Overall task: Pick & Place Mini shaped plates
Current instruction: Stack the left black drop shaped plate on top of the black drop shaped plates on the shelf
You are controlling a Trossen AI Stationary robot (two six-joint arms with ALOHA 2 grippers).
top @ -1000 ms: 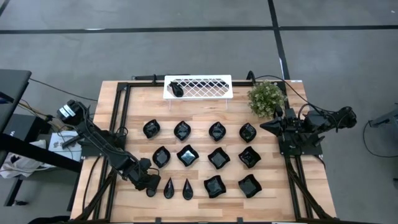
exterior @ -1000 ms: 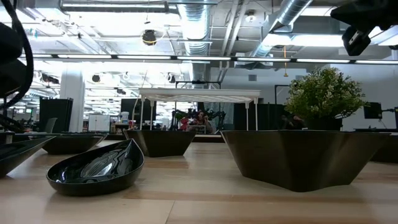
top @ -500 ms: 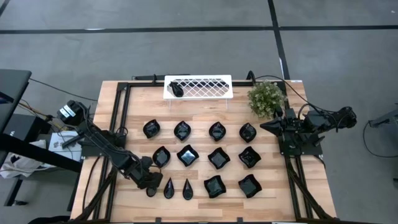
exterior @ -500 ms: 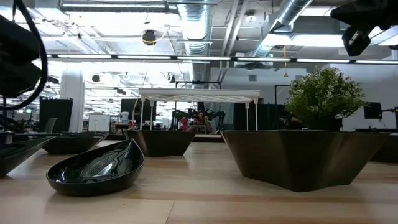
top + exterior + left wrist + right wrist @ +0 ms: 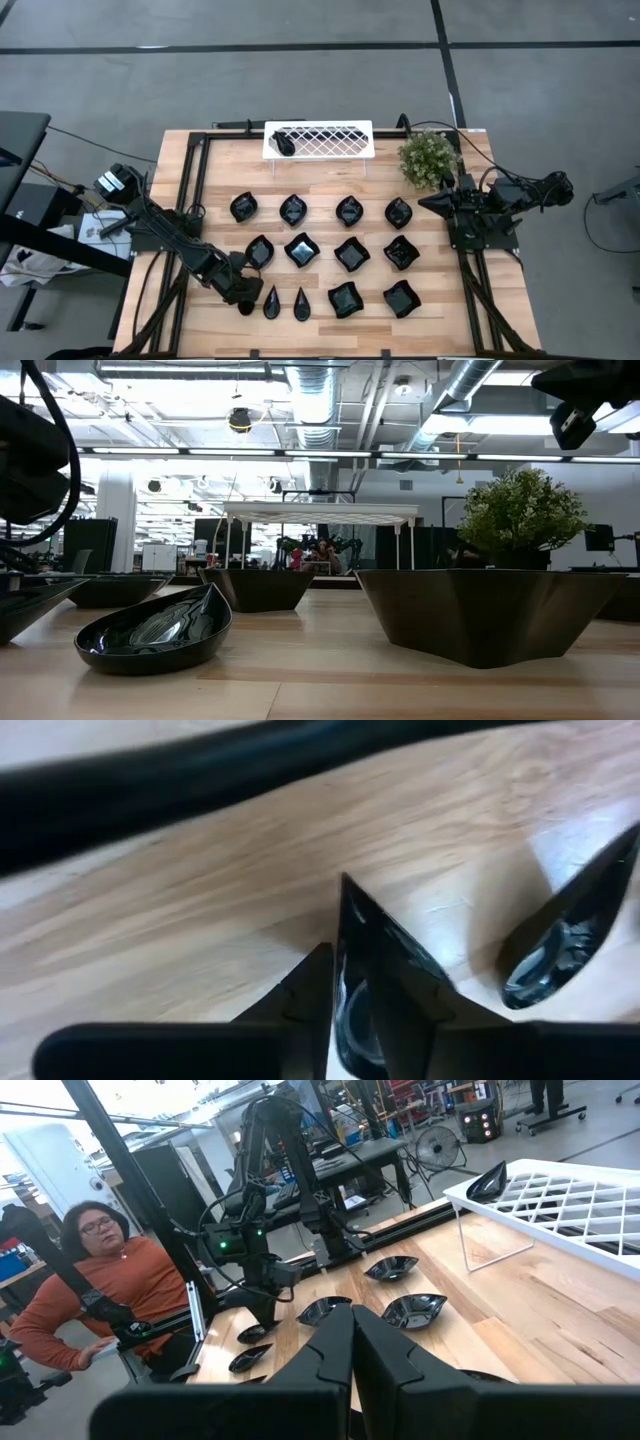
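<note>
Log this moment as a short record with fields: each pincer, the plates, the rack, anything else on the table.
left pincer: at the near-left of the table, fingers either side of a teardrop plate
right pincer: shut, waiting at the right edge
plates on the wood: three rows, teardrops in the near row, two more teardrops beside the gripped one
white rack: at the far edge, one plate at its left end
potted plant: far right corner
</note>
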